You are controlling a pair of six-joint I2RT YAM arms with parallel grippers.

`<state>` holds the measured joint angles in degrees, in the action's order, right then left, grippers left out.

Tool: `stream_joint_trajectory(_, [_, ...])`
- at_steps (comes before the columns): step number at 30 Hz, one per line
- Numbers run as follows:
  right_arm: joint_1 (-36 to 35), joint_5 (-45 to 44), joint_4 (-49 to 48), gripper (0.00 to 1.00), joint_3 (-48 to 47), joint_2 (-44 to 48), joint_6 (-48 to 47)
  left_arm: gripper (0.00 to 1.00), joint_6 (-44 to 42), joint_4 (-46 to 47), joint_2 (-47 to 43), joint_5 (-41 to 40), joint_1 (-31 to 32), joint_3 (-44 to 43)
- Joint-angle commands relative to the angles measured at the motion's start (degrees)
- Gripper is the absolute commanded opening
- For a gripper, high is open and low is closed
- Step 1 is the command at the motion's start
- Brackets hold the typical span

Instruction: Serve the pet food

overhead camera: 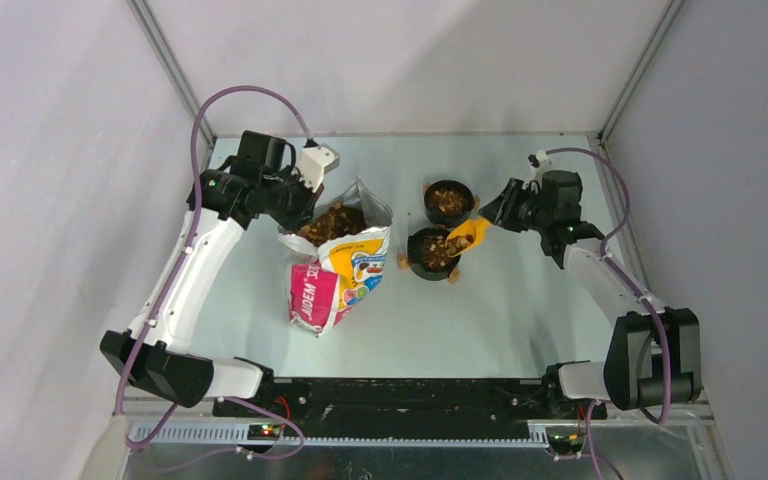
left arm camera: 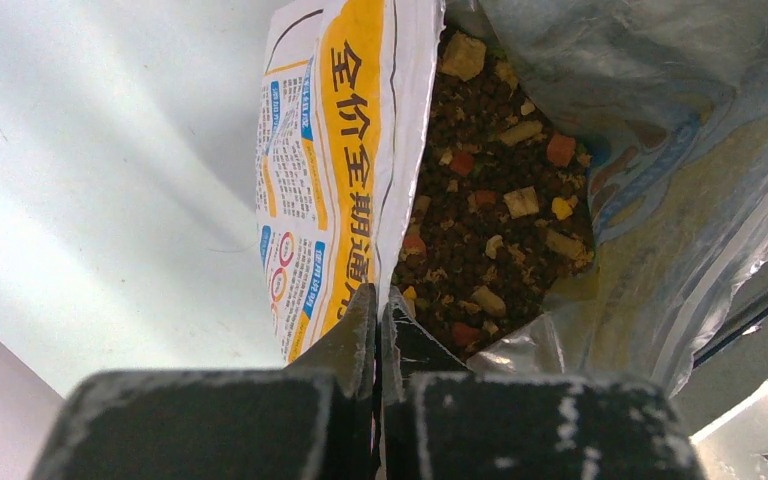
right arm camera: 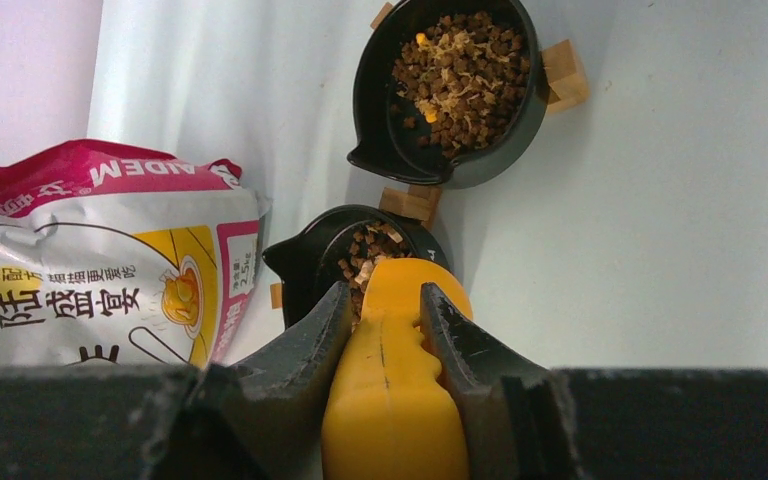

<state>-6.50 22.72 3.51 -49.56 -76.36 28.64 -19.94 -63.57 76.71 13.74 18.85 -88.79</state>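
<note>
The pet food [left arm camera: 490, 210] is brown and tan kibble filling the open cat-print bag [overhead camera: 345, 275], which stands left of centre. My left gripper [left arm camera: 380, 298] is shut on the bag's rim [left arm camera: 400, 150] and holds the mouth open; it also shows in the top view [overhead camera: 300, 205]. My right gripper [right arm camera: 385, 292] is shut on the handle of the yellow scoop [right arm camera: 390, 400]. The scoop's head [overhead camera: 468, 237] is over the near black bowl [overhead camera: 433, 251], which holds kibble [right arm camera: 365, 245]. The far black bowl [right arm camera: 460, 150] also holds kibble [right arm camera: 460, 65].
Both bowls rest on small wooden blocks [right arm camera: 563, 70]. The bag lies close to the left of the near bowl. Grey walls enclose the table on three sides, and the arm bases and a black rail [overhead camera: 400, 395] run along the near edge.
</note>
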Motion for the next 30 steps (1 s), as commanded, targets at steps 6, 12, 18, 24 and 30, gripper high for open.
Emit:
stream_joint_trajectory(6, [-1.55,-3.75,1.02,0.00,-3.91,-0.92,-3.65,0.00,1.59,-1.80,-3.57,4.89,0.57,0.34])
stream_joint_trajectory(12, [-3.58,-3.65,0.93,0.00,-5.40,-2.56,-3.85,0.00,1.30,-2.10,-3.45,5.57,0.57,0.55])
stream_joint_trajectory(18, [-5.60,-6.06,2.48,0.00,-6.89,-2.66,-7.41,0.00,1.15,-2.43,-3.60,6.39,0.57,0.84])
stream_joint_trajectory(24, [-6.29,-8.72,5.23,0.00,-8.87,-1.82,-13.82,0.00,1.31,-2.21,-3.76,7.28,0.57,1.20])
stream_joint_trajectory(30, [-8.40,-9.26,5.19,0.00,-9.67,-1.14,-17.77,0.00,1.64,-3.37,-2.92,8.48,0.57,0.88])
